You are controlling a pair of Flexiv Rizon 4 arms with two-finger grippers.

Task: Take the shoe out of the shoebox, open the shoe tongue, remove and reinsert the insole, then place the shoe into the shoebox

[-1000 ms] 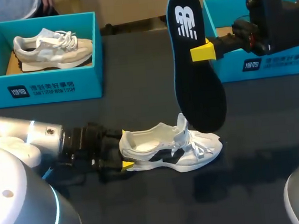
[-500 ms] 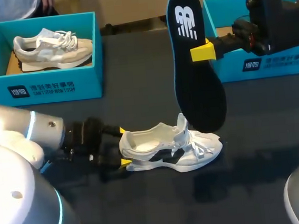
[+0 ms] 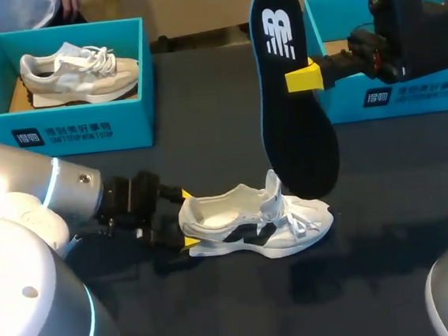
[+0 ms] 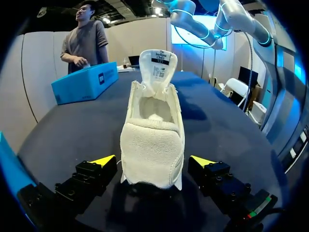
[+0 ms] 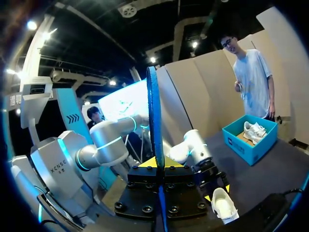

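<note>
A white shoe with a dark side mark stands on the black table, its tongue pulled upright. My left gripper is open behind its heel, one yellow tip on each side. In the left wrist view the fingers flank the heel without touching it. My right gripper is shut on the dark insole, which it holds upright above the shoe's toe. The right wrist view shows the insole edge-on between the yellow tips, with the shoe below. The teal shoebox sits at the back right.
A second teal box at the back left holds a beige shoe. My right arm hangs over the right box's near corner.
My left arm has lifted and its wrist has turned, so both yellow tips now show beside the heel. The shoe, the insole and the right arm have stayed put.
</note>
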